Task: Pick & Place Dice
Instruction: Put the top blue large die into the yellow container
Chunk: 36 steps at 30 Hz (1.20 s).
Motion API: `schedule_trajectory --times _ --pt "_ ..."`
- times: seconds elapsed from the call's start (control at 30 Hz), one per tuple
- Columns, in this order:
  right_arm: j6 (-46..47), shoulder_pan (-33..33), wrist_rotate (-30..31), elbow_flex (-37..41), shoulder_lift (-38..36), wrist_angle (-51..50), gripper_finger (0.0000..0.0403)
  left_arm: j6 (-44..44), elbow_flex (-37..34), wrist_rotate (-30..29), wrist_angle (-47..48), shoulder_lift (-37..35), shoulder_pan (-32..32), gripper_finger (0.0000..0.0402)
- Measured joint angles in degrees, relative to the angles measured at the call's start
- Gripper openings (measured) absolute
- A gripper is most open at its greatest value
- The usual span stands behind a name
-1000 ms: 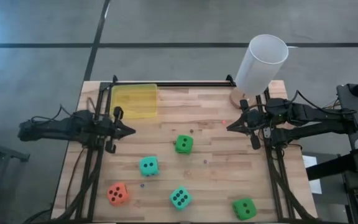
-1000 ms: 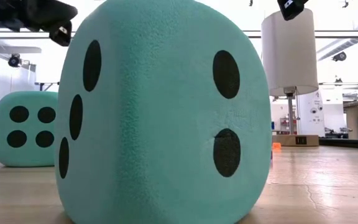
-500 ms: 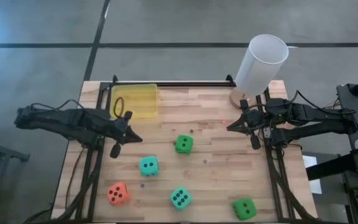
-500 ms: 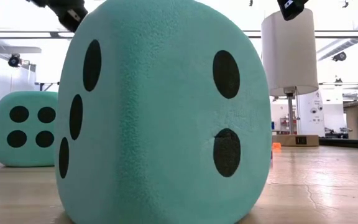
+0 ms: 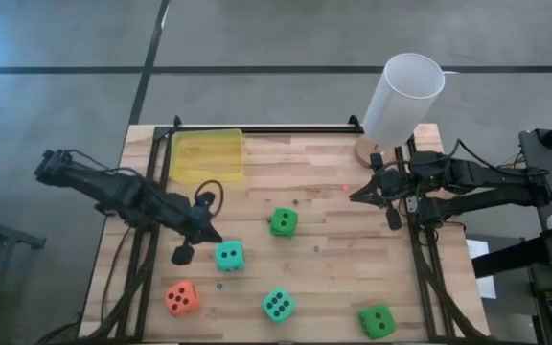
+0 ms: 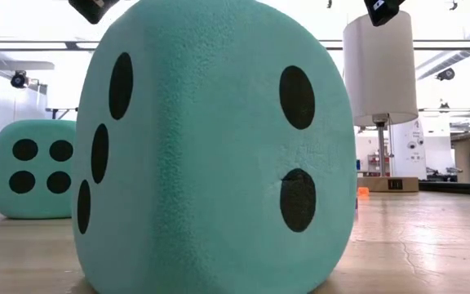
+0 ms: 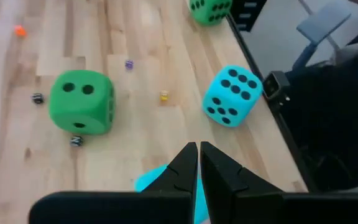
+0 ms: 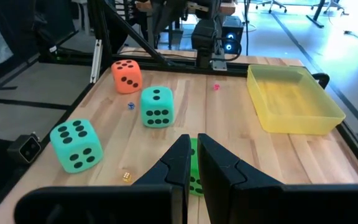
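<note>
Just beside the left gripper (image 5: pixel 211 233), whose fingers are pressed together on nothing, sits a soft teal cube die (image 5: pixel 229 256). Farther from it lie a bright green die (image 5: pixel 283 222), an orange-red die (image 5: pixel 181 298), another teal die (image 5: pixel 277 305) and a second green one (image 5: pixel 377 321). Over the wooden table's (image 5: pixel 324 259) far side, the right gripper (image 5: pixel 355 196) hovers, fingers likewise together.

Five dice lay on the surface (image 5: pixel 333 240): two green (image 5: pixel 283 222) (image 5: pixel 377 321), two teal (image 5: pixel 229 256) (image 5: pixel 277 305), one orange-red (image 5: pixel 181 298). One yellow tray (image 5: pixel 207 155) and one white cylinder (image 5: pixel 402 96) stood there.
</note>
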<state>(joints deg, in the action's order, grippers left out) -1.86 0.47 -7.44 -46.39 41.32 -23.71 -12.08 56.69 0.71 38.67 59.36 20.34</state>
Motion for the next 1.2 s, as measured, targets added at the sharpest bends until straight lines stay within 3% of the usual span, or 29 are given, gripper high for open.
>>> schedule_trajectory --times 0.67,1.2 --pt "-1.1 0.0 0.0 0.0 0.0 0.0 0.0028 -10.0 9.0 -1.6 15.0 14.9 2.2 0.0026" --pt "-1.8 0.0 -0.1 0.1 0.0 -1.4 0.0028 -12.0 11.0 -2.2 15.6 16.2 2.2 0.0026"
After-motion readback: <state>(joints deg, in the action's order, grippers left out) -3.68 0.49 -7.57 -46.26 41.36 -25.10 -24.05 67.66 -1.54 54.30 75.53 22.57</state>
